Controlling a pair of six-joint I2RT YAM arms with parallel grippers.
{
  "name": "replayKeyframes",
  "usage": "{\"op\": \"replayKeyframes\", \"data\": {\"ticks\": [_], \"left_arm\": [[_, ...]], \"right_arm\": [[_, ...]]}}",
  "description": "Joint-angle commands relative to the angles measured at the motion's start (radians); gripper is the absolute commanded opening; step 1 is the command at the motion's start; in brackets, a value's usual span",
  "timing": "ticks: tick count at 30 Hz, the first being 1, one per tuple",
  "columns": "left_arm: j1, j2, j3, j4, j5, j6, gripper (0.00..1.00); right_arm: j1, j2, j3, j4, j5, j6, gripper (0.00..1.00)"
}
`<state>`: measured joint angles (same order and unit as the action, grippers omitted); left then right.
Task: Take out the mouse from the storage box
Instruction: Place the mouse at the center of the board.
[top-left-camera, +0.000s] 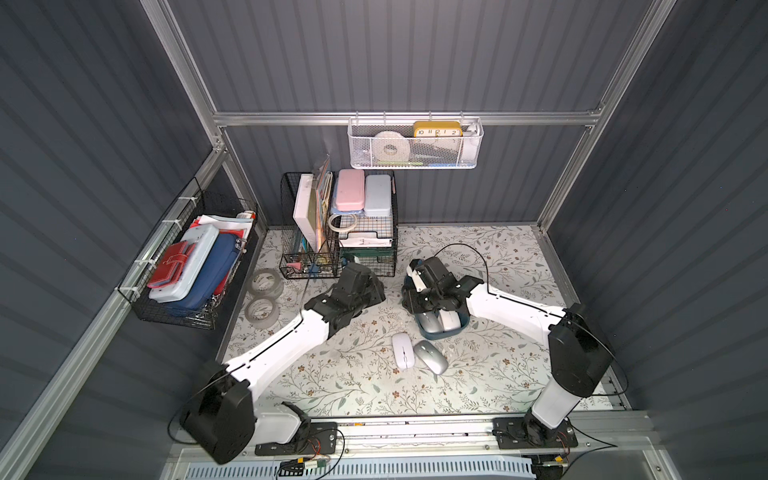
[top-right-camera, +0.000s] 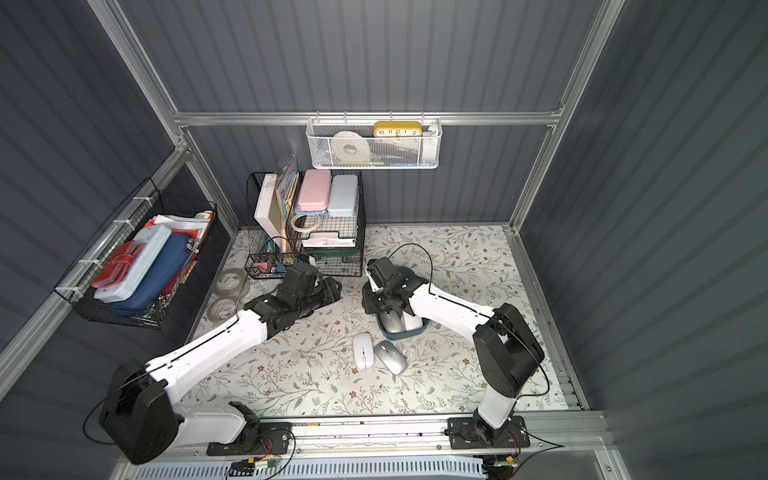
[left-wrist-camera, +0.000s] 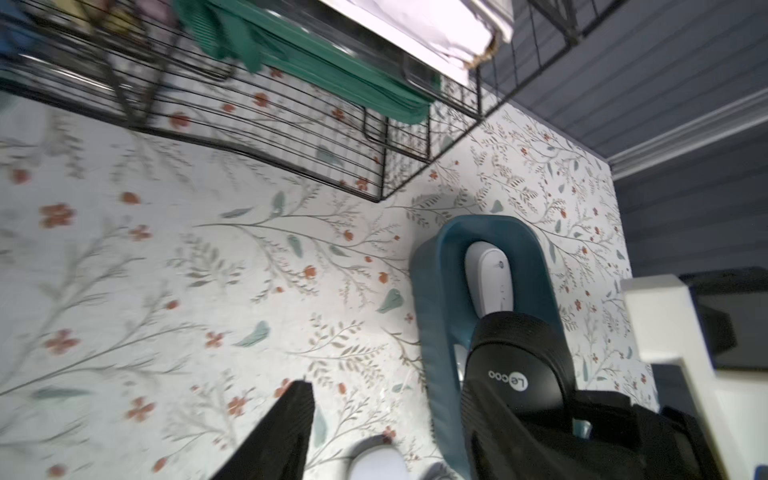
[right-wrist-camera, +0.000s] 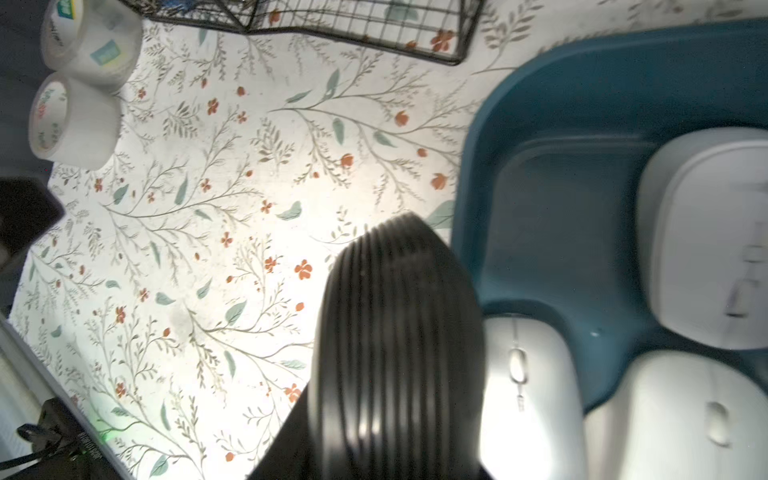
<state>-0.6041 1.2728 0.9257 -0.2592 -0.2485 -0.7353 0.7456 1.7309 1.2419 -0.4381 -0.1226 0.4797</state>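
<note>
**Storage box** (top-left-camera: 434, 335) (top-right-camera: 399, 334) (left-wrist-camera: 428, 311) (right-wrist-camera: 602, 75): teal tray with rounded corners. It stands on the table (top-left-camera: 498, 374), just right of centre in both top views. Its upper part is hidden under the right arm.

**Contents:**
- The silver mouse in the box (top-left-camera: 428, 321) (right-wrist-camera: 528, 386) and the white mouse in the box (top-left-camera: 449, 319) (right-wrist-camera: 673, 415) lie side by side at the tray's lower end.
- The third mouse (right-wrist-camera: 706, 237) (left-wrist-camera: 486, 274), white, lies alone beyond them.

**Right pincer** (top-left-camera: 424, 303) (top-right-camera: 384, 301): directly over the box, clenched. Whether it grips anything cannot be told.

**Left pincer** (top-left-camera: 376, 291) (top-right-camera: 334, 291): just left of the box, released and holding nothing. Two fingers show in the left wrist view, with bare table beside them.

**Loose white mouse** (top-left-camera: 402, 351) (top-right-camera: 363, 351) and **loose silver mouse** (top-left-camera: 431, 356) (top-right-camera: 390, 356): on the table below the box, side by side and almost touching. Both are apart from the pincers.

**Tape rolls:** the upper tape roll (top-left-camera: 266, 281) (right-wrist-camera: 89, 37) and the lower tape roll (top-left-camera: 262, 311) (right-wrist-camera: 70, 120) are clear and lie flat at the table's left edge, close together.

**Black wire basket** (top-left-camera: 291, 249): on the table, upper left of the box. It holds upright books, a pink case (top-left-camera: 350, 189) and a pale blue case (top-left-camera: 377, 194).

**Side basket** (top-left-camera: 174, 320): black wire, hung on the left wall and stacked with cases.

**White basket** (top-left-camera: 415, 160): hung on the rear rail at upper centre. It holds a yellow clock (top-left-camera: 437, 129).
</note>
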Motion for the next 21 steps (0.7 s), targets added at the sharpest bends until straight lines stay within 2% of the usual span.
{"op": "replayKeyframes", "data": {"ticks": [1,5,8,13,21], "left_arm": [[0.017,-0.145,-0.050,-0.157,-0.185,-0.032,0.65],[0.018,-0.281,-0.071,-0.278,-0.338,-0.084,0.69],[0.020,-0.360,-0.083,-0.328,-0.407,-0.106,0.72],[0.020,-0.420,-0.093,-0.362,-0.449,-0.104,0.74],[0.020,-0.414,-0.097,-0.339,-0.438,-0.069,0.79]], "right_arm": [[0.060,0.076,0.075,0.068,-0.039,0.046,0.21],[0.120,0.212,0.187,0.102,-0.084,0.087,0.20],[0.154,0.300,0.267,0.121,-0.096,0.110,0.21],[0.191,0.418,0.385,0.083,-0.080,0.110,0.21],[0.195,0.504,0.399,0.094,-0.091,0.132,0.22]]}}
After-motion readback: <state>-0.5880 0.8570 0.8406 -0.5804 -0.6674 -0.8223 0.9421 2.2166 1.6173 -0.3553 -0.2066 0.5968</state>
